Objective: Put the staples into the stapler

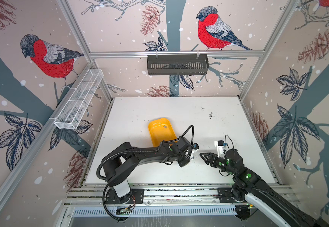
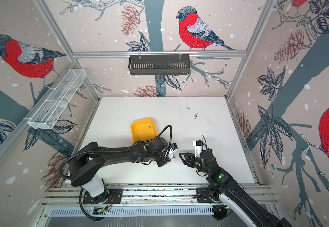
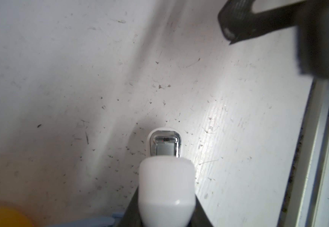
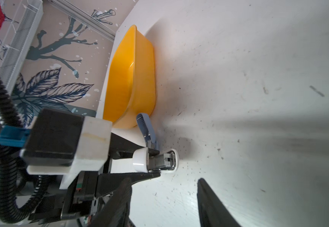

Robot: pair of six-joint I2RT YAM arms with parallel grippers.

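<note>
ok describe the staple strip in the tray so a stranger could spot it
Find the yellow tray on the white table. On its floor, toward the far right side, lies the staple strip: a tiny flat grey rectangle, the only mark on the visible yellow.

Table [image 1: 140, 110]: white board, scuffed and scratched, filling the lower middle of both top views. At frame centre you have a yellow dish [image 1: 153, 135] standing on it. A blue stapler [image 4: 145, 125] lies just beside one end of the dish; you cannot tell whether they touch. Next to it a white stapler [image 4: 173, 161] is held in the left gripper, its lid lifted off the metal channel. Note the dark specks [image 1: 210, 115] clustered right of centre, with finer ones scattered around both staplers. One short grey streak [image 4: 317, 91] sits alone at the right wrist view's right edge.
</note>
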